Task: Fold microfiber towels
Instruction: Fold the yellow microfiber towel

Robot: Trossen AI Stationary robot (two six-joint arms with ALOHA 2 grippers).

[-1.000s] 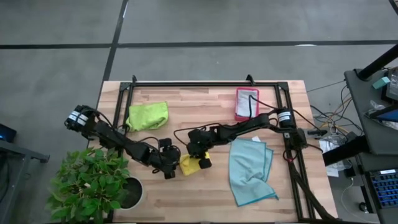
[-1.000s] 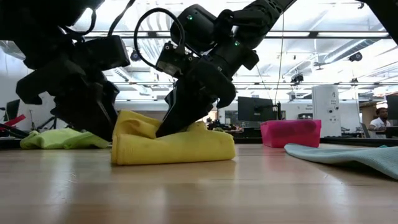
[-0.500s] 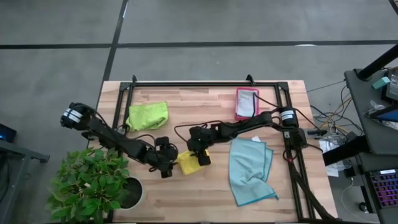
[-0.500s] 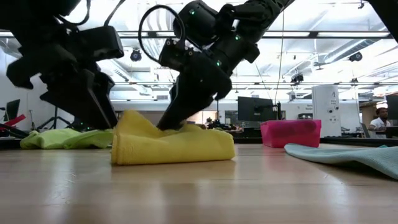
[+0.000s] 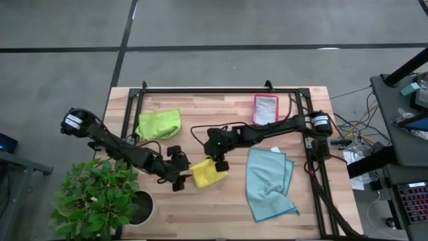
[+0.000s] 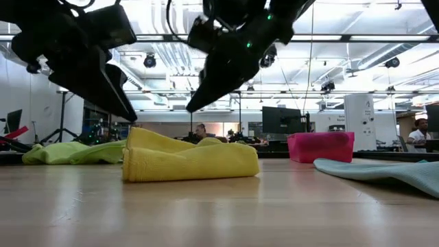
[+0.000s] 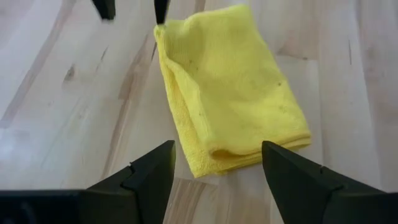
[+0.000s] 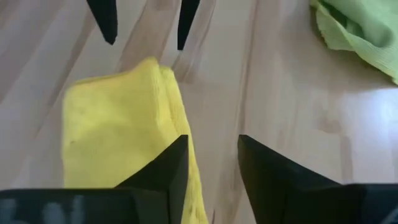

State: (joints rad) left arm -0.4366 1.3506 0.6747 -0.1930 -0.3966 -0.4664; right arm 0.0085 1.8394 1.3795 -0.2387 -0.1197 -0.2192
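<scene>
Right claw (image 6: 195, 104) now off yellow towel (image 6: 191, 162)

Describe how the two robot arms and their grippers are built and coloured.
Both arms are black and jointed, with looping black cables and a black, white-banded cylindrical joint at each outer end. The left gripper and right gripper each carry two dark, tapering, wedge-shaped fingers. Small green lights glow on the right arm's wrist in the low view.
</scene>
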